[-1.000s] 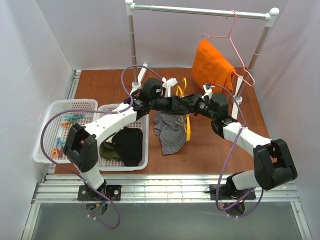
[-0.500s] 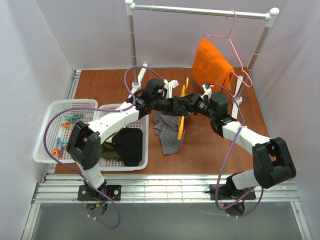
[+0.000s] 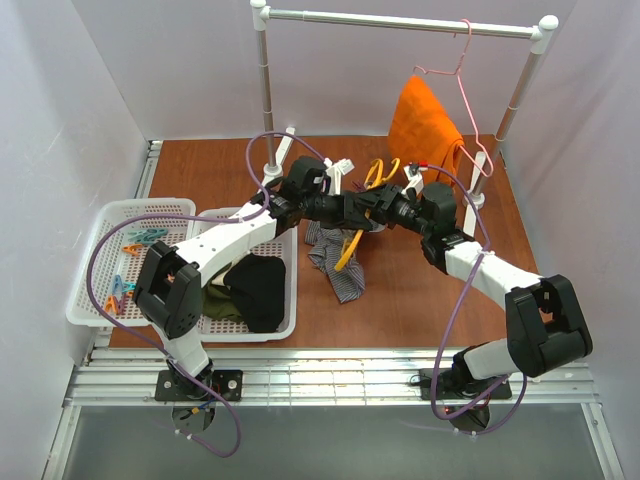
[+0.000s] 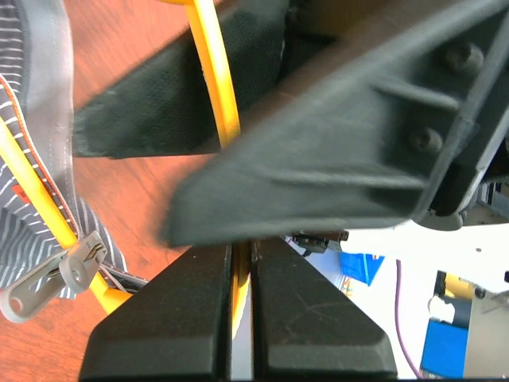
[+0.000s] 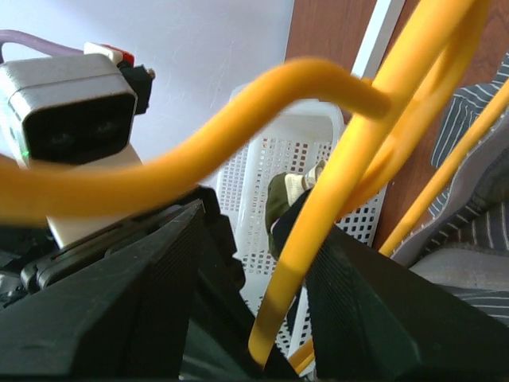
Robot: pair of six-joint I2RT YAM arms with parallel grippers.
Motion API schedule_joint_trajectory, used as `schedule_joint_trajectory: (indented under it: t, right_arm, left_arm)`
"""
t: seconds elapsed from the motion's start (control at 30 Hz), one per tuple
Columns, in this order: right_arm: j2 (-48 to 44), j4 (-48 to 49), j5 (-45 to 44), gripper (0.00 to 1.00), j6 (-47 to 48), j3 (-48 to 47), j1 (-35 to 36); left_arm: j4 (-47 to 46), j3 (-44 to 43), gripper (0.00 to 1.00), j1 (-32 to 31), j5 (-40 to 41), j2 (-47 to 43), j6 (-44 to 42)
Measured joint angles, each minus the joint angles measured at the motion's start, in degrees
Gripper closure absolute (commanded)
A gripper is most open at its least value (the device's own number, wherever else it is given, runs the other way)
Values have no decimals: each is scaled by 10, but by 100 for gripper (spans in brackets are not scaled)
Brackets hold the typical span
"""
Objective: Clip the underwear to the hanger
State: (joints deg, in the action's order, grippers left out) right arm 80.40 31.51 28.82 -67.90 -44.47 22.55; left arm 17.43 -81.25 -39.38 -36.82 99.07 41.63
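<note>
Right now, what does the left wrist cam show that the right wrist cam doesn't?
Only left wrist: a grey clip on the yellow hanger at the striped underwear edge, and the left gripper shut on the hanger's bar.
Only right wrist: the white basket holding an olive-green cloth, a grey camera module, and the right gripper with jaws apart around the hanger.
Both: the hanger, the underwear and the brown table.
</note>
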Motion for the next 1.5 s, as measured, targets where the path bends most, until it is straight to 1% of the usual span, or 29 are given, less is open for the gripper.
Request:
schedule_joint_trajectory:
  t: [0.07,0.1,0.17,0.27,0.37,0.47,0.7,0.9,1.1,1.3,1.5]
  right_arm:
    - [-2,0,5,45,5,0,-4]
    - [-5,-1,7,40,8,1,-6]
    - [-19,-2,14,34,13,8,-15]
    - [-54,-10,22,30,30,23,-31]
    - [-85,-28,30,30,55,23,-47]
    - [-114,-52,34,30,83,22,-57]
    - [-146,-112,35,30,140,6,-66]
    - [-156,-136,35,30,162,6,-80]
    - [-156,-151,35,30,172,6,-82]
    - [-156,-153,35,30,176,6,-83]
    - [-157,-155,35,30,181,6,-83]
  left_arm:
    - [1,0,100,7,3,0,3]
    - [1,0,100,11,5,0,5]
    - [0,0,100,23,9,0,9]
    - [-1,-3,100,47,17,0,16]
    - [-1,-21,100,73,23,3,22]
    - [-5,-58,100,94,27,14,25]
    - [-12,-139,100,140,28,37,38]
    - [-10,-219,100,170,14,53,69]
    - [-16,-304,100,184,4,65,99]
    - [-24,-328,100,190,-3,65,116]
    - [-26,-338,100,222,-6,67,135]
